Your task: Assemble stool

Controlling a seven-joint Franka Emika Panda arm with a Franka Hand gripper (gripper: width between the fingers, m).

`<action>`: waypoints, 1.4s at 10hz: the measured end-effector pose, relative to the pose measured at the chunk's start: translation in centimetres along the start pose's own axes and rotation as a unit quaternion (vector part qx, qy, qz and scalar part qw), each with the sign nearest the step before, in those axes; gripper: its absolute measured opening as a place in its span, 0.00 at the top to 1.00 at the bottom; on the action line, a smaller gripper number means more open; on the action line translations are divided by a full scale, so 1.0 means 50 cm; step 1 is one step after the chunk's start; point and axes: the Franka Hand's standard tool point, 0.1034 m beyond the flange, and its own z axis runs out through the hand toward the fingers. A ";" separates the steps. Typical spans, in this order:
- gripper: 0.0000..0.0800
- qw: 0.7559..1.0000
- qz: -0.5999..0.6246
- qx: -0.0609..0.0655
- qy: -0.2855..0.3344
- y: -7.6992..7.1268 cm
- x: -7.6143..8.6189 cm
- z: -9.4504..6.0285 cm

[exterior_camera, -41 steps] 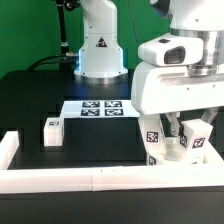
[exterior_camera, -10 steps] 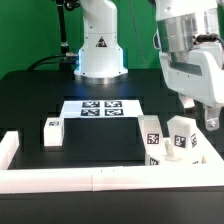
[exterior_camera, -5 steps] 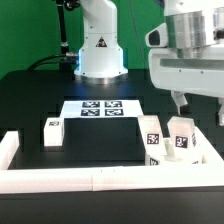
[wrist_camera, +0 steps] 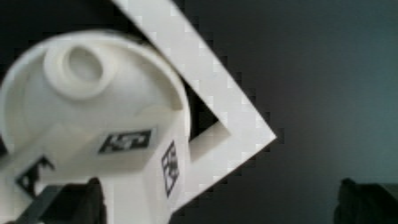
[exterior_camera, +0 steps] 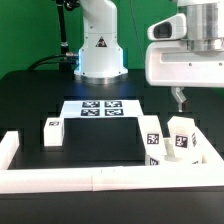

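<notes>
The stool's round white seat [exterior_camera: 203,151] lies at the exterior view's right, against the front rail. Two tagged white legs [exterior_camera: 152,139] [exterior_camera: 181,135] stand upright on it. A third leg [exterior_camera: 52,131] lies loose on the black table at the exterior view's left. My gripper [exterior_camera: 200,100] hangs above and behind the seat, open and empty, clear of the legs. In the wrist view the seat [wrist_camera: 63,125] with an empty round socket [wrist_camera: 80,65] shows below the spread gripper [wrist_camera: 222,205], whose dark fingertips [wrist_camera: 71,200] sit far apart.
The marker board [exterior_camera: 100,108] lies flat at mid-table in front of the arm's base [exterior_camera: 100,50]. White border rails [exterior_camera: 90,179] run along the front and the sides; a rail corner also shows in the wrist view [wrist_camera: 205,80].
The gripper was low, around a leg on the seat. It has let go and risen, drifting slightly to the exterior view's right. Both legs stay standing.
</notes>
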 end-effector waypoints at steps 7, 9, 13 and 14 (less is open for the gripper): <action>0.19 0.939 -0.342 -0.030 -0.017 0.023 0.013 0.001; 0.19 0.870 -0.490 -0.046 -0.034 0.012 -0.007 0.010; 0.19 0.815 -0.575 -0.055 -0.044 0.037 -0.002 0.014; 0.19 0.799 -0.596 -0.057 -0.046 0.041 0.001 0.013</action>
